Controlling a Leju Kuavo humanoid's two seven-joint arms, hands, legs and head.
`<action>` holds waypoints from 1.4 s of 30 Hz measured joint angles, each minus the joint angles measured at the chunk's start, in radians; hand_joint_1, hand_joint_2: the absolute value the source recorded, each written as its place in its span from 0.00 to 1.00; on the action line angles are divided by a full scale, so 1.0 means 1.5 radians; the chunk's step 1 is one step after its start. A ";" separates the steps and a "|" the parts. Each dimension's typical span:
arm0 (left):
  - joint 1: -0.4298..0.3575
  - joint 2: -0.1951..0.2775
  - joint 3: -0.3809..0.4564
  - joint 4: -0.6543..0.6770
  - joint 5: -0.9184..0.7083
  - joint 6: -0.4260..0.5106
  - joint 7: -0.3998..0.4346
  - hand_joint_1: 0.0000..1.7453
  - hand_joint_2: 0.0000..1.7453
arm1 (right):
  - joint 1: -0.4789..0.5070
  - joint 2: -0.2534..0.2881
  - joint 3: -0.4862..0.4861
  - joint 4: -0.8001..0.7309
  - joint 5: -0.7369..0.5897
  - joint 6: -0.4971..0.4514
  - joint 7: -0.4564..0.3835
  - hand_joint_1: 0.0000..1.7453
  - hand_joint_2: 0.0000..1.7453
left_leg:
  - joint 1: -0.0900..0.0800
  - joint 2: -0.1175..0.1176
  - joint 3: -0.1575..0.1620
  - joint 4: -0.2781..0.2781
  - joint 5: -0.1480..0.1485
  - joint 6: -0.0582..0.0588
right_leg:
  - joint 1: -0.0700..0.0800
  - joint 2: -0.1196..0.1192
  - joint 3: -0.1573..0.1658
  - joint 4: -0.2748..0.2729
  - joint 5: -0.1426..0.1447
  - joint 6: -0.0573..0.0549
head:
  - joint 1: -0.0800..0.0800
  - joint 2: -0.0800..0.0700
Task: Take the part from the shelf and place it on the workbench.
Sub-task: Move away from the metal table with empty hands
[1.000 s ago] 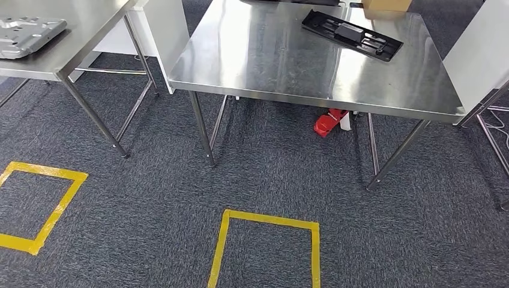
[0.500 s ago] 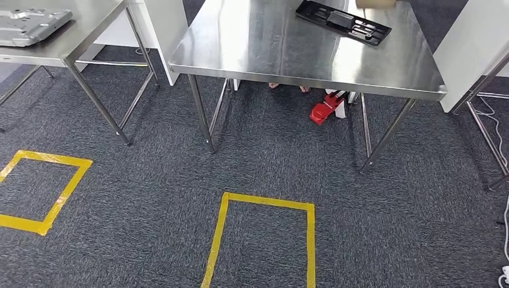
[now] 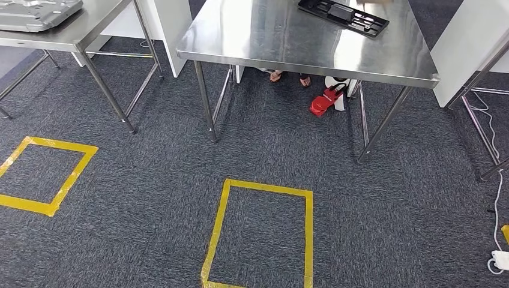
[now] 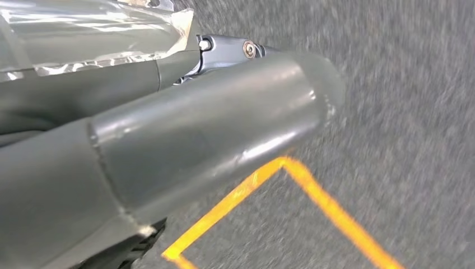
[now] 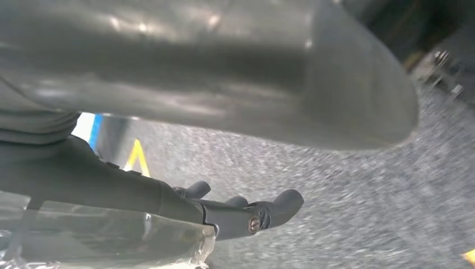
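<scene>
Left hand and right hand hanging over grey carpet, holding nothing, fingers loosely apart. Far from both, grey metal part lying on tabletop at upper left of head view.

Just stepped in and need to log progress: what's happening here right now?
The robot stands on the carpet facing a steel workbench, a yellow tape square at its feet. A black part lies on the bench's far side. Its left hand and right hand hang over the floor; they hold nothing.
</scene>
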 joint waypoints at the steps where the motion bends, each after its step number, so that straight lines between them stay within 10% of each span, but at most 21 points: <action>1: 0.000 -0.005 0.005 0.000 0.000 0.005 -0.008 0.00 0.00 | -0.002 -0.003 0.005 0.000 0.001 0.007 -0.003 0.00 0.00 | 0.000 0.001 -0.009 -0.003 0.006 0.007 | 0.000 0.001 -0.008 0.007 -0.007 0.001 | 0.001 0.000; 5: 0.004 -0.025 0.010 0.000 -0.011 0.004 -0.027 0.00 0.00 | -0.006 -0.018 0.013 0.001 -0.005 0.023 -0.009 0.00 0.00 | -0.004 0.006 -0.052 -0.006 0.041 0.027 | 0.001 0.005 -0.041 0.126 -0.112 -0.013 | 0.007 0.000; 8: 0.007 -0.035 0.008 0.000 -0.032 -0.018 -0.028 0.00 0.00 | -0.004 -0.028 0.012 0.001 -0.026 0.025 -0.008 0.00 0.00 | -0.008 0.010 -0.085 -0.004 0.069 0.028 | 0.001 0.006 -0.018 0.179 -0.103 0.004 | 0.007 0.000; 10: 0.007 -0.037 -0.001 0.000 -0.058 -0.039 -0.023 0.00 0.00 | -0.001 -0.035 0.006 0.001 -0.051 0.022 -0.007 0.00 0.00 | -0.010 0.010 -0.104 -0.001 0.086 0.025 | 0.002 0.006 0.043 0.116 -0.075 0.011 | 0.007 0.000; 12: 0.007 -0.038 -0.016 0.000 -0.083 -0.057 -0.016 0.00 0.00 | 0.002 -0.041 -0.007 0.001 -0.074 0.017 -0.006 0.00 0.00 | -0.012 0.010 -0.118 0.003 0.103 0.019 | 0.006 0.007 0.115 0.007 -0.086 0.002 | 0.007 0.000; 14: 0.008 -0.039 -0.032 0.000 -0.105 -0.068 -0.011 0.00 0.00 | 0.004 -0.046 -0.023 0.001 -0.094 0.012 -0.006 0.00 0.00 | -0.013 0.012 -0.124 0.002 0.118 0.013 | 0.011 0.008 0.144 -0.051 -0.100 -0.008 | 0.005 0.000; 17: 0.009 -0.039 -0.052 0.000 -0.124 -0.073 -0.007 0.00 0.00 | 0.010 -0.048 -0.045 0.002 -0.110 0.010 -0.004 0.00 0.00 | -0.008 0.008 -0.135 0.018 0.097 0.002 | 0.002 0.005 0.126 -0.049 -0.082 -0.026 | 0.002 0.000; 21: 0.010 -0.040 -0.068 0.001 -0.129 -0.074 -0.007 0.00 0.00 | 0.015 -0.050 -0.061 0.002 -0.115 0.010 -0.003 0.00 0.00 | -0.002 0.003 -0.158 0.166 -0.028 -0.011 | 0.001 0.000 0.088 -0.046 -0.049 -0.037 | -0.002 0.000; 24: 0.010 -0.040 -0.073 0.001 -0.130 -0.074 -0.007 0.00 0.00 | 0.015 -0.051 -0.068 0.002 -0.116 0.010 -0.003 0.00 0.00 | 0.004 0.002 -0.119 0.184 0.006 -0.016 | -0.001 0.000 0.054 -0.031 -0.030 -0.029 | -0.002 0.000; 28: 0.007 -0.040 -0.081 0.001 -0.134 -0.075 -0.007 0.00 0.00 | 0.015 -0.052 -0.074 0.002 -0.119 0.008 -0.003 0.00 0.00 | 0.005 -0.003 -0.006 0.029 0.002 -0.014 | 0.000 0.000 0.016 -0.003 -0.017 -0.011 | -0.003 0.000; 32: 0.007 -0.043 -0.091 0.002 -0.152 -0.072 -0.001 0.00 0.00 | 0.016 -0.053 -0.083 0.002 -0.122 -0.003 -0.003 0.00 0.00 | -0.001 -0.003 -0.021 0.004 0.004 0.016 | 0.001 0.001 -0.008 0.012 -0.017 0.003 | -0.003 0.000; 37: 0.007 -0.047 -0.104 0.002 -0.172 -0.054 0.014 0.00 0.00 | 0.020 -0.055 -0.088 0.002 -0.120 -0.004 0.000 0.00 0.00 | -0.006 -0.009 -0.059 0.002 0.038 0.032 | 0.000 0.006 -0.050 0.175 -0.119 -0.006 | 0.003 0.000; 39: 0.007 -0.049 -0.111 0.002 -0.182 -0.037 0.017 0.00 0.00 | 0.020 -0.056 -0.092 0.002 -0.127 0.001 0.005 0.00 0.00 | -0.008 -0.017 -0.073 0.003 0.050 0.029 | 0.001 0.010 -0.025 0.173 -0.094 0.004 | 0.003 0.000; 42: 0.004 -0.054 -0.122 0.002 -0.197 0.004 0.022 0.00 0.00 | 0.021 -0.058 -0.101 0.002 -0.136 0.004 0.010 0.00 0.00 | -0.010 -0.035 -0.085 0.004 0.066 0.023 | 0.003 0.045 0.077 0.029 -0.073 -0.001 | 0.003 0.000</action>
